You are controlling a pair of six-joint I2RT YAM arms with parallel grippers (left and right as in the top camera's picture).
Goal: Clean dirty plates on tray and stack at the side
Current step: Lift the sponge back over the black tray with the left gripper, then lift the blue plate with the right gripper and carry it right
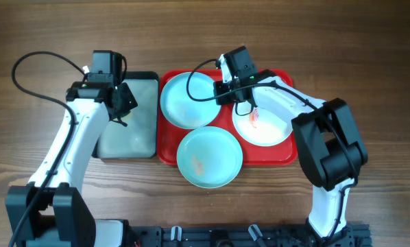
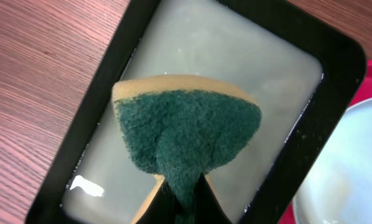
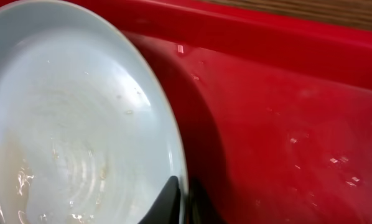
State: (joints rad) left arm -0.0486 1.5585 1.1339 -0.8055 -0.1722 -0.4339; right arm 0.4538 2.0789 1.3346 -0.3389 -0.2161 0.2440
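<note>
Sponge (image 2: 186, 130), green and folded, sits pinched in my left gripper (image 2: 185, 202) over the black-rimmed grey tray (image 1: 150, 79). On the red tray (image 1: 165, 145), my right gripper (image 3: 185, 202) is clamped on the right rim of the rear turquoise plate (image 1: 184, 103). A second turquoise plate (image 1: 208, 158) overhangs the tray's near edge, and a red-smeared white plate (image 1: 270, 130) lies rightmost.

The left gripper (image 2: 185, 200), at far left, clamps the sponge (image 2: 186, 130), while the right gripper (image 3: 185, 198) pinches the turquoise plate (image 3: 80, 124) by its rim.

Wooden table (image 1: 369, 41): red tray (image 1: 166, 148), grey tray (image 1: 133, 130)
</note>
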